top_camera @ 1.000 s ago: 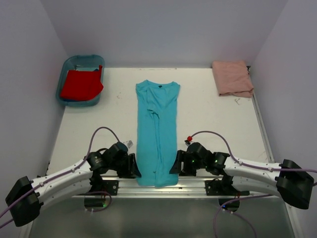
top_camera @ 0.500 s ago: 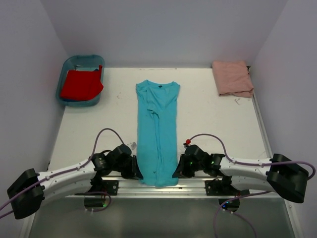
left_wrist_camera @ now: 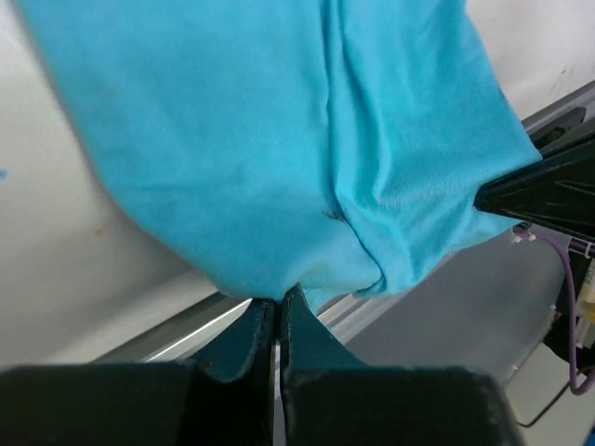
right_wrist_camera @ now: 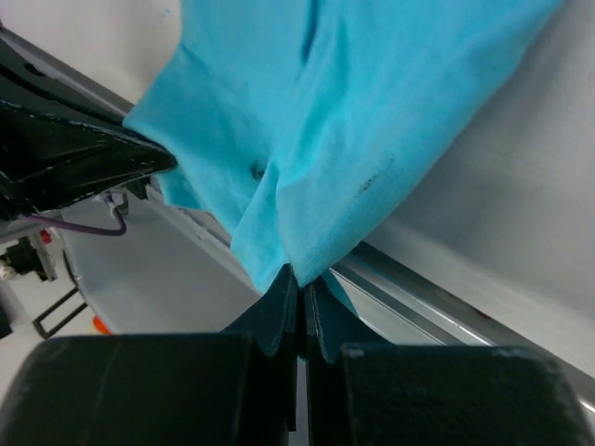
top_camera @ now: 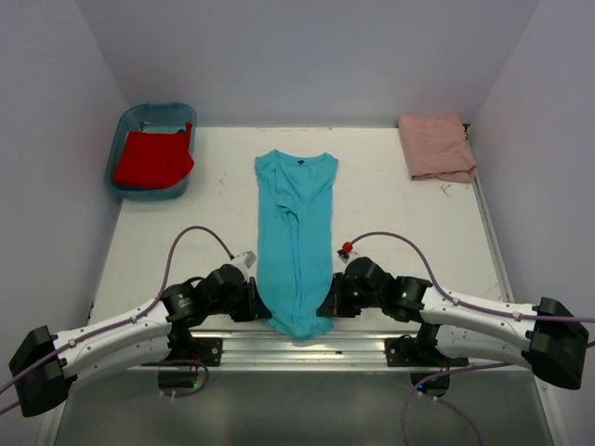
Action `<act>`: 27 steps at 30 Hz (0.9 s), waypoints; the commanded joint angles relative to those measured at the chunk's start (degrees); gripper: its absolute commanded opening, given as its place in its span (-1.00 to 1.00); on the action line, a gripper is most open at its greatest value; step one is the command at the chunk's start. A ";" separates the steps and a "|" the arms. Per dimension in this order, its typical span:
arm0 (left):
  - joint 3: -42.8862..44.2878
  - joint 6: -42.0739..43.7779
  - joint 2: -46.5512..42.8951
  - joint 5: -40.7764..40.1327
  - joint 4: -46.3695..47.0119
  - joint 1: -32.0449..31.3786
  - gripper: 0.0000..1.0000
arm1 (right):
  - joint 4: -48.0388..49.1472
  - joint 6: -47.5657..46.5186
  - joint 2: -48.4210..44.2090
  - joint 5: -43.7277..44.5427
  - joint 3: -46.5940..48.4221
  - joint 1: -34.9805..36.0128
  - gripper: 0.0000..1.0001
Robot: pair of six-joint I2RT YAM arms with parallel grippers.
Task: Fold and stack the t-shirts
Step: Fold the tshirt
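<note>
Symmetrically, left hand (left_wrist_camera: pixel 277 311) and right hand (right_wrist_camera: pixel 299 283) angle inward, each pinching the turquoise t-shirt (top_camera: pixel 296 223) at its hem.

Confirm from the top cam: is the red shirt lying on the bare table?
No, the red shirt sits inside the blue tub at the far left corner.
</note>
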 commanded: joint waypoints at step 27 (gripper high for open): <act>9.88 14.95 11.48 -29.78 12.59 -0.21 -1.00 | -4.60 -17.18 15.91 25.57 18.88 -4.50 -1.00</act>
